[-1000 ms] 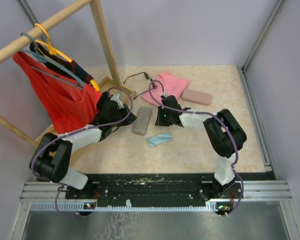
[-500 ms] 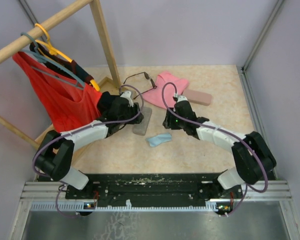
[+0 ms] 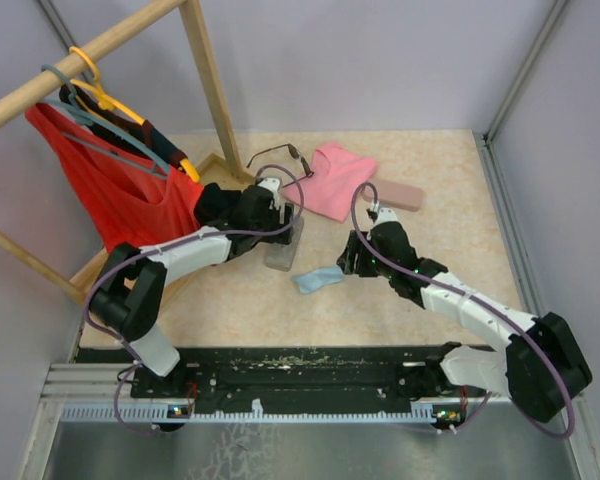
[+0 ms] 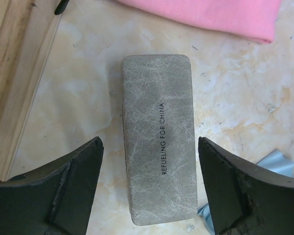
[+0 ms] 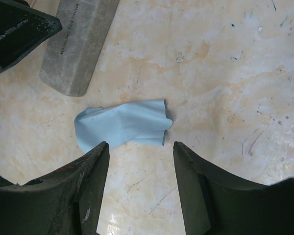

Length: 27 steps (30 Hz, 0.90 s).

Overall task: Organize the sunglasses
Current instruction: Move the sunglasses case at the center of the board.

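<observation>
Table (image 3: 430, 290) carries a pink cloth (image 3: 335, 185), a grey case (image 4: 159, 137) under my open left pincer (image 4: 149, 144), and a blue cloth (image 5: 120, 125) under my open right pincer (image 5: 140, 145). Sunglasses (image 3: 292, 152) lie at the back, just beside the pink cloth. They look thin, light and bendy, so I'd pinch the bridge gently.

Grey case (image 3: 280, 256) half hidden under left pincer (image 3: 285, 222); sunglasses (image 3: 278, 155) too small for detail.

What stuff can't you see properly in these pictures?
- Sunglasses: top view, too thin and small to tell folded or open.
- Grey case: top view, left arm covers its far end; closed, contents hidden.
- Light-blue cloth: left wrist view, mostly behind a finger.
</observation>
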{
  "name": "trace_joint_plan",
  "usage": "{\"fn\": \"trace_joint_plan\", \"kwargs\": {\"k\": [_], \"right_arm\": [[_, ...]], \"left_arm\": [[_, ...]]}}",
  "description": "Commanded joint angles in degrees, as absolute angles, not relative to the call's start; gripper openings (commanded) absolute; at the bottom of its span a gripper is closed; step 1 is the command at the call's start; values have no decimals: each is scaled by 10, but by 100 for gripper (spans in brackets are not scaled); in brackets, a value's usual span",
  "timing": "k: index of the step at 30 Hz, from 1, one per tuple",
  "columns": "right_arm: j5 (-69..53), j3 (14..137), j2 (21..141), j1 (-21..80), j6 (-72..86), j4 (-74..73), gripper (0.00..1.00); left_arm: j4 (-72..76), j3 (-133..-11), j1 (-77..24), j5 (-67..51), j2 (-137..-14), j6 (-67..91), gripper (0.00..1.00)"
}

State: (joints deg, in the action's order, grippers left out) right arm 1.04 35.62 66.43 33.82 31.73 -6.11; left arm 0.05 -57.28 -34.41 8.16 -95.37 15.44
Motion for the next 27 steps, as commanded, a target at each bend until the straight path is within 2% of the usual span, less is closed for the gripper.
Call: {"fn": "trace_joint_plan", "kwargs": {"k": [1, 10, 18, 22, 27], "right_arm": [[12, 342, 621, 335, 328, -63, 56], [-5, 327, 614, 335, 325, -71, 57], [-11, 325, 617, 335, 326, -68, 57], [-14, 326, 621, 335, 327, -69, 56], [-13, 327, 622, 335, 325, -70, 56]], "left_arm": [[-19, -599, -348, 83, -977, 98, 86], [-9, -613, -349, 45, -1019, 63, 92], [-4, -622, -355, 23, -1047, 67, 92], [-16, -629, -360, 46, -1058, 67, 85], [-30, -628, -360, 114, -1045, 72, 66]]}}
